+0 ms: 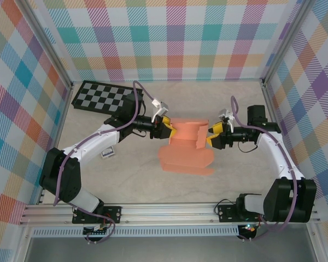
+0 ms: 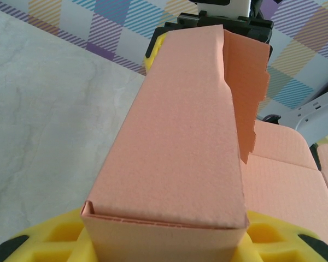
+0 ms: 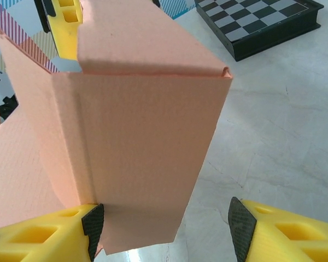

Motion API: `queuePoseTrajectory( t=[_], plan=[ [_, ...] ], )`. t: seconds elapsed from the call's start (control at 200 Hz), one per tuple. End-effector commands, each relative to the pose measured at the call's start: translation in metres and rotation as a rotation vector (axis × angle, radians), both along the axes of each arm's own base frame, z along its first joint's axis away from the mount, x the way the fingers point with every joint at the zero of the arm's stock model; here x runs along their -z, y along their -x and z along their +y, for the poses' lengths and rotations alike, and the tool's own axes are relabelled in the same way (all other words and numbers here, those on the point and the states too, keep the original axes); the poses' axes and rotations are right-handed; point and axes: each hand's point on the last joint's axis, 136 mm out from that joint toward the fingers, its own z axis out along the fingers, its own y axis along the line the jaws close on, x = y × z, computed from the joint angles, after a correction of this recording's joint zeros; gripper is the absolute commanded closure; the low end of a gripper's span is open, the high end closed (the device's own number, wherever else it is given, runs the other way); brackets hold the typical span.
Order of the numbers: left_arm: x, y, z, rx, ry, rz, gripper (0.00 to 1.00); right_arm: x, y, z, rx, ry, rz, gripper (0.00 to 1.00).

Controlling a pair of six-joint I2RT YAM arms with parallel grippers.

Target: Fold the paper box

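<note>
The paper box [image 1: 187, 147] is salmon-orange card, part folded, above the table's middle. An open tray-like part is held raised between the two grippers, and the remainder [image 1: 185, 161] extends in front, off the table. My left gripper [image 1: 165, 130] holds the raised part's left end. In the left wrist view the paper box [image 2: 186, 125] fills the gap between the yellow fingers [image 2: 44, 240], so the left gripper [image 2: 164, 245] is shut on it. My right gripper [image 1: 211, 135] is at the other end. There the paper box [image 3: 136, 136] touches the left pad [image 3: 93, 226], and the right gripper [image 3: 167, 232] stands open, its right pad apart.
A black-and-grey checkerboard [image 1: 101, 97] lies at the back left, also seen as the checkerboard [image 3: 262, 22] in the right wrist view. A small white item [image 1: 107, 153] lies by the left arm. Plaid walls close three sides; a metal rail [image 1: 169, 210] runs along the near edge.
</note>
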Motion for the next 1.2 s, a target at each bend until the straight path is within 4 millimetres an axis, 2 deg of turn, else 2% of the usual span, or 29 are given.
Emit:
queuePoseTrajectory(
  t=[0.0, 0.285, 0.88, 0.995, 1.195],
  plan=[
    [0.017, -0.013, 0.0, -0.065, -0.045, 0.004, 0.79, -0.031, 0.017, 0.018, -0.117, -0.129, -0.034, 0.32],
    [0.017, -0.014, 0.0, -0.065, -0.047, 0.008, 0.79, -0.016, 0.012, 0.015, -0.09, -0.051, -0.019, 0.31],
    [0.024, -0.011, 0.006, -0.06, -0.094, -0.003, 0.79, -0.004, 0.014, 0.009, -0.086, 0.039, -0.008, 0.3],
    [0.026, -0.01, 0.008, -0.058, -0.095, 0.001, 0.79, 0.004, 0.01, 0.004, -0.065, 0.096, -0.002, 0.3],
    [0.021, -0.008, 0.008, -0.046, -0.079, -0.007, 0.79, 0.007, 0.0, 0.002, -0.024, 0.104, -0.027, 0.34]
  ],
)
